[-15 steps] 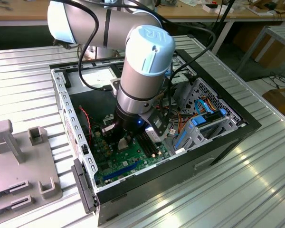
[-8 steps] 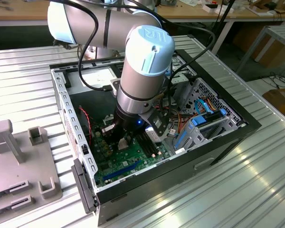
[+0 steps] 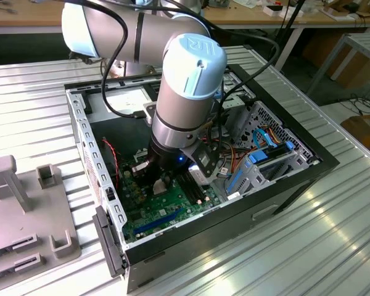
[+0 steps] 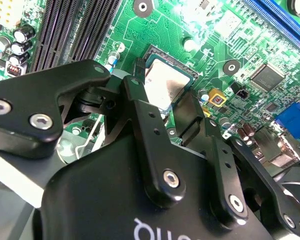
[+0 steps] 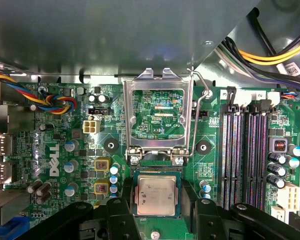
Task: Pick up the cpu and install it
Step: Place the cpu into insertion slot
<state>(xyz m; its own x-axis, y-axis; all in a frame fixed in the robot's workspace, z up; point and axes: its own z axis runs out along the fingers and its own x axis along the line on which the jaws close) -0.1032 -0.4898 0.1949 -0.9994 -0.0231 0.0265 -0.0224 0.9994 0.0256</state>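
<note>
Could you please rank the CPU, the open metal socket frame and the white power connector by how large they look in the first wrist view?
Largest to smallest:
1. open metal socket frame
2. CPU
3. white power connector
The hinged-up frame may sit nearer the camera, which could flatter it, but the connector is plainly smallest.

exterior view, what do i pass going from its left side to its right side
grey fixture → computer case's perforated metal wall → green motherboard → blue cables → brown box
</note>
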